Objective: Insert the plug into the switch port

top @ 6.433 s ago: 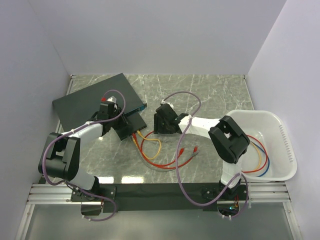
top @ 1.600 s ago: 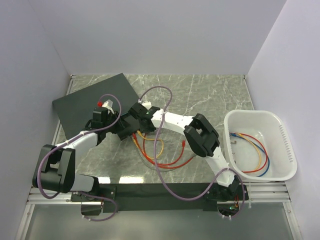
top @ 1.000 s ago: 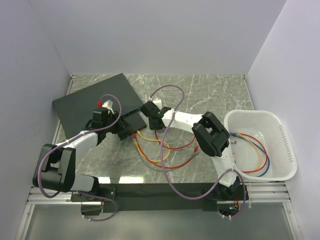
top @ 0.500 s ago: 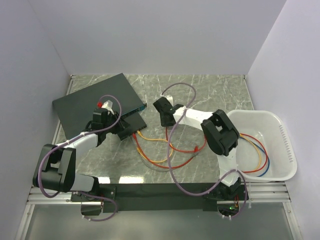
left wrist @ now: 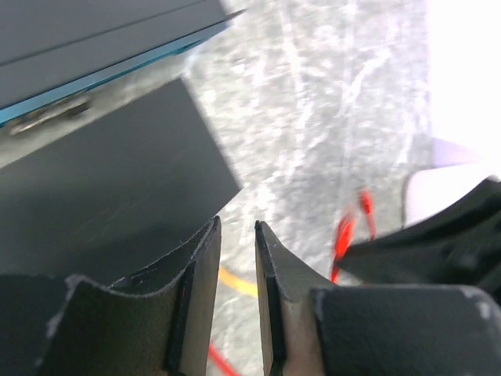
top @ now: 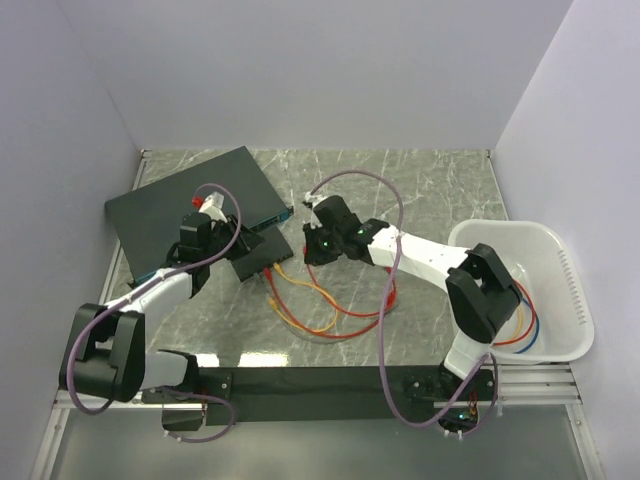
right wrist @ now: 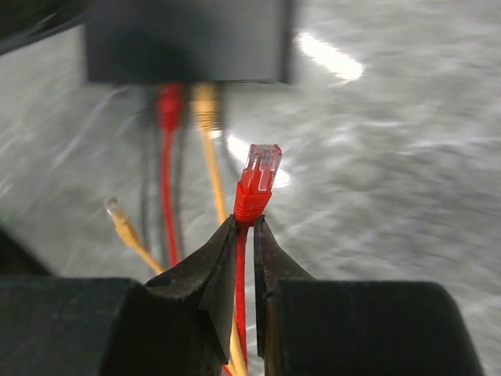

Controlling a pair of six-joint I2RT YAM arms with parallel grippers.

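Note:
In the right wrist view my right gripper [right wrist: 244,219] is shut on a red cable just below its red plug [right wrist: 258,182], which stands upright past the fingertips. Ahead lies the small black switch box [right wrist: 184,39]; a red plug [right wrist: 167,100] and a yellow plug [right wrist: 205,106] sit in its front ports. The held plug is a short way off that face. From above, the right gripper [top: 312,245] is right of the box [top: 262,258]. My left gripper [top: 240,245] hovers at the box's left side, its fingers [left wrist: 205,258] slightly apart with nothing between them.
A large dark slab with a blue front strip [top: 190,205] lies behind the box. Red and yellow cables [top: 330,312] loop on the marble table, with a loose yellow plug [right wrist: 117,213]. A white bin [top: 565,262] at the right holds more cables.
My right gripper pulled away from the box toward the right, then rose and came back a little toward it, dragging the red cable along. The left arm rose.

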